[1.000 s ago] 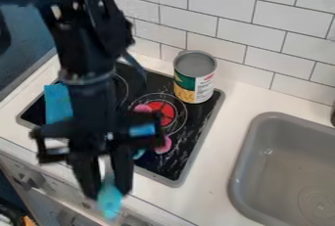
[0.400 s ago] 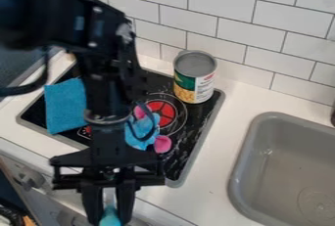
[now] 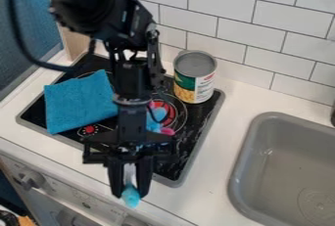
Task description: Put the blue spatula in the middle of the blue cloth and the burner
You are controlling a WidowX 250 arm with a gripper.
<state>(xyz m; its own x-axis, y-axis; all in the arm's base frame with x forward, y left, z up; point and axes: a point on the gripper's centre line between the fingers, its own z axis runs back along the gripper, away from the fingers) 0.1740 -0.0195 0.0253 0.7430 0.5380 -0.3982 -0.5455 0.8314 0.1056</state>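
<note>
My gripper (image 3: 131, 191) hangs over the counter's front edge, just in front of the stove, shut on the blue spatula (image 3: 131, 198). The spatula's blue end pokes out below the fingertips, and a pale part of it shows between the fingers. A blue cloth (image 3: 77, 103) lies on the left part of the black stovetop. Right of the cloth, behind the arm, is the red burner (image 3: 171, 117), partly hidden by the arm and a blue and pink object.
That blue and pink object (image 3: 155, 118) rests on the burner. An open-topped can (image 3: 194, 80) stands at the stove's back right corner, before the tiled wall. A grey sink (image 3: 275, 166) is set into the counter (image 3: 219, 146) on the right.
The gripper moved lower and slightly to the right, carrying the spatula. More of the blue cloth is uncovered, while the arm now covers more of the blue and pink object.
</note>
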